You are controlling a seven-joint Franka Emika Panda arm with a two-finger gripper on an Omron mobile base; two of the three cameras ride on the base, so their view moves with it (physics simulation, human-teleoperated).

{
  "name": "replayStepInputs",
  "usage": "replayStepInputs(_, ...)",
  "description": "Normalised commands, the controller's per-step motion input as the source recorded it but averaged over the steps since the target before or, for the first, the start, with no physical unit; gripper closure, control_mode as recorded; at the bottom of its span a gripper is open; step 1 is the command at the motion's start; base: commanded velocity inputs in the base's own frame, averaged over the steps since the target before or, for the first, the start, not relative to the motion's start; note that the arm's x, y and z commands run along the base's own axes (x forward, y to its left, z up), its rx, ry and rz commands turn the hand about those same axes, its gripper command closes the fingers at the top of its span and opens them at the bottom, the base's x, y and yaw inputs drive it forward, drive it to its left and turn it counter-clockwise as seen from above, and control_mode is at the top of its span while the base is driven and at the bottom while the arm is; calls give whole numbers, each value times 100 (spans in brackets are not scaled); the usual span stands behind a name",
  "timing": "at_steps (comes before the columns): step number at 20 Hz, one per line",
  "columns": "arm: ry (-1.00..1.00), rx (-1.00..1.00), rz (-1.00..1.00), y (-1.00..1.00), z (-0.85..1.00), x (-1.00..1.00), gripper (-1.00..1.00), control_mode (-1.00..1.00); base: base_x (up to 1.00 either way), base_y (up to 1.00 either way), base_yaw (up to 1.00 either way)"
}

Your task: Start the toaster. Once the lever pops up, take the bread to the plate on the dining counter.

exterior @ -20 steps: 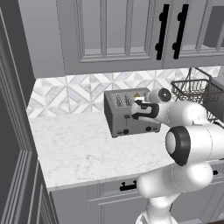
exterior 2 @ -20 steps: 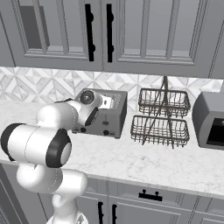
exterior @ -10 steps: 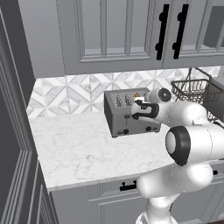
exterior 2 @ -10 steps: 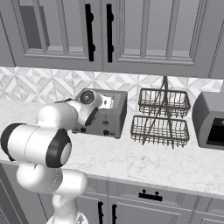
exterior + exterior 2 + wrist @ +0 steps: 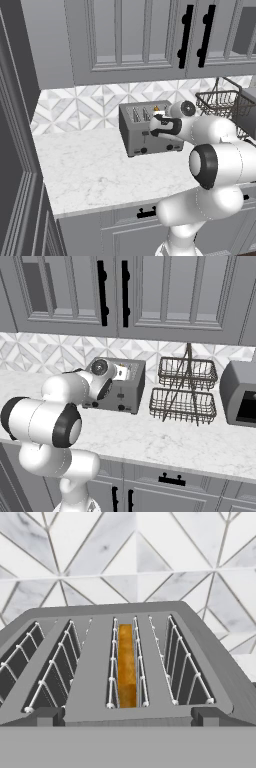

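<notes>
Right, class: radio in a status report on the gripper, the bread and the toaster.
Gripper open, empty, at the toaster front. Bread in third slot from left, hand view. Wire rack alongside, not obstructing.

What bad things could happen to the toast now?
1. The bread sits deep in a narrow slot of the toaster, between wire guards, so the open gripper might bump the wires or pinch it badly.
2. The toaster stands free on the counter; a push on its front could perhaps slide it toward the tiled wall.
</notes>
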Motion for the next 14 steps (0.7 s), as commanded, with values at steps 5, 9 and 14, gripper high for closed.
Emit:
replayStepInputs(5,0,0,0,0,0,0,-100,-100,0,0,0)
replayStepInputs(9,0,0,0,0,0,0,-100,-100,0,0,0)
replayStepInputs(14,0,0,0,0,0,0,-100,-100,0,0,0)
